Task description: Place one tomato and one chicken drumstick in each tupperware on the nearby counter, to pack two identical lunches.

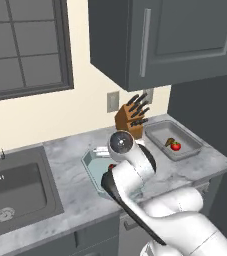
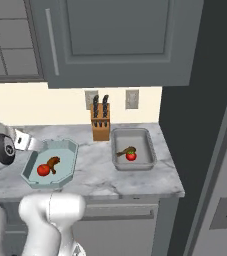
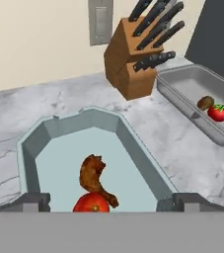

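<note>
Two packed lunches are seen on the marbled counter [image 2: 135, 182], with the knife block [image 2: 100, 123] taken as landmark at the back wall. The blue-green tupperware [image 2: 66, 148] is set in front of the block and to its left, and in it a tomato [image 2: 43, 170] is lodged against a drumstick [image 2: 53, 162] (the two are touching in the hand view). The grey tupperware [image 2: 149, 150] is placed just right of the block, and a second tomato [image 2: 131, 156] and a second drumstick [image 2: 126, 150] are held there, side by side. The gripper [image 3: 108, 203] is poised above the near end of the blue-green tupperware, its fingers [image 3: 32, 201] spread wide to either side of the tomato there; nothing is gripped between them. A steel sink [image 1: 15, 187] is sunk into the counter well to the left of the block.
</note>
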{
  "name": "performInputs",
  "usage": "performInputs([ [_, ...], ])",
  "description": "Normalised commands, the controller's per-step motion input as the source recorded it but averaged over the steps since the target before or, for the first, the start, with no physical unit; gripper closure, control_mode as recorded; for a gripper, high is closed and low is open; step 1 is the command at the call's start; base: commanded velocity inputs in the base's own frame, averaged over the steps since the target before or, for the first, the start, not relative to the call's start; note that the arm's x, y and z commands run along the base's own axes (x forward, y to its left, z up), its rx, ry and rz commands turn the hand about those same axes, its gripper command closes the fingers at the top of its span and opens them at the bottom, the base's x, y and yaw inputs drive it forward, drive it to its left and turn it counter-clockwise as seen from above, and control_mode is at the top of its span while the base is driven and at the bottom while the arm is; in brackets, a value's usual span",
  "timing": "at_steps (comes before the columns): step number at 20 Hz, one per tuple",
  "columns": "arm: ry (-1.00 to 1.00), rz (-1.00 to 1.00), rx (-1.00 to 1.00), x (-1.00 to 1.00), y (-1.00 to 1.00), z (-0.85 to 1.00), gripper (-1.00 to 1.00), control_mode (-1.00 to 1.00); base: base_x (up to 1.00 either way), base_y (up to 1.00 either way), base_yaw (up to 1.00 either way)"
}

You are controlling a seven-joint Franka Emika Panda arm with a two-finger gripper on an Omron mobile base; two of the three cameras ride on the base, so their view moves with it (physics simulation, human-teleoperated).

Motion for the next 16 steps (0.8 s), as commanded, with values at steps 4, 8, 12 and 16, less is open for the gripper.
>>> performInputs([
  [4,-0.53,-0.01,0.06,-1.00,-0.98,0.28,-1.00,-1.00,0.00,0.00,0.00],
  [8,-0.38,0.00,0.31,-1.00,-1.00,0.40,-1.00,-1.00,0.00,0.00,0.00],
  [12,-0.21,0.00,0.51,-1.00,-1.00,0.22,-1.00,-1.00,0.00,0.00,0.00],
  [16,0.01,-0.11,0.35,-0.62,-0.89,-0.18,-1.00,-1.00,0.00,0.00,0.00],
])
